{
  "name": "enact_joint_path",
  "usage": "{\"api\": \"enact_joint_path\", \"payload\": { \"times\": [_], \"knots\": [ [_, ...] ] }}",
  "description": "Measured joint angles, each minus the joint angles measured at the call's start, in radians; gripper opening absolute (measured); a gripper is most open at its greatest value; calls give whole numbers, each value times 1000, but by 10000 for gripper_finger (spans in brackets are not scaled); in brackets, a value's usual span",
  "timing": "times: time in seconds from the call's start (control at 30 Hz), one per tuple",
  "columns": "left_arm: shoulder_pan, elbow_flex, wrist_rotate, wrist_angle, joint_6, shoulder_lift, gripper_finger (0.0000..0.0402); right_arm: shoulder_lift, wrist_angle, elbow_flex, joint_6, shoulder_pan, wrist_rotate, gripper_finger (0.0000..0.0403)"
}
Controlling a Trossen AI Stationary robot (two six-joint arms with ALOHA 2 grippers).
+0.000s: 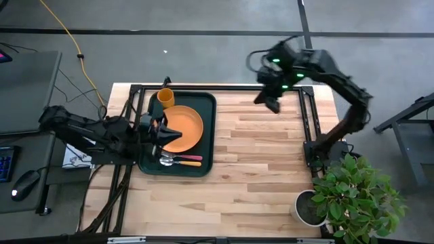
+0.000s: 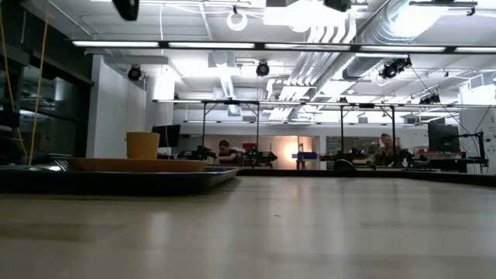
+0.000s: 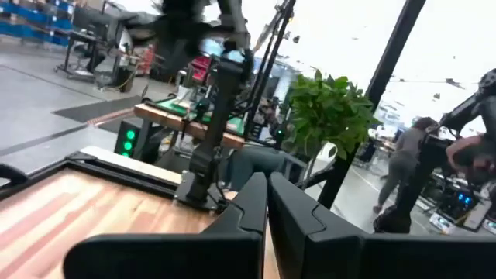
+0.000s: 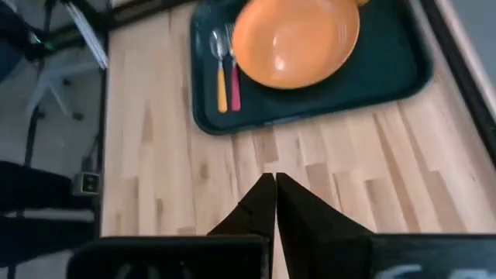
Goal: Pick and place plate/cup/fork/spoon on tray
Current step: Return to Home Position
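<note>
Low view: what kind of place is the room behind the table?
Probably a robotics lab or workshop: exposed ceiling ducts, metal-framed workbenches in rows, and people at them.

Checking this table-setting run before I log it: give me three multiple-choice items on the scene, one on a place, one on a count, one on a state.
1. Where is the cup? A) on the tray, beside the plate; B) on bare wood; C) on the plate.
2. How many things sit on the tray? A) two; B) three; C) four.
3. The right gripper is: A) shut, empty; B) wide open; C) shut on the cup.
Answers: 1 A, it stands in the tray's corner; 2 C, plate, cup, fork and spoon; 3 A, its fingers meet with nothing between.
</note>
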Motion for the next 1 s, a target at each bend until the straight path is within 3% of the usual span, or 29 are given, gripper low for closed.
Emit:
{"api": "enact_joint_path", "payload": {
  "times": [0.3,0.6,0.8,1.0],
  "knots": [
    [103,-257,104,65,-92,-289,0,-268,38,-50,229,25,101,0],
    [91,-518,85,289,-161,-412,0,-574,441,-527,454,118,92,0],
    [174,-510,120,232,-73,-420,0,-781,580,-789,581,178,164,0],
    [293,-510,254,140,-152,-428,0,-975,667,-949,686,213,220,0]
  ]
}}
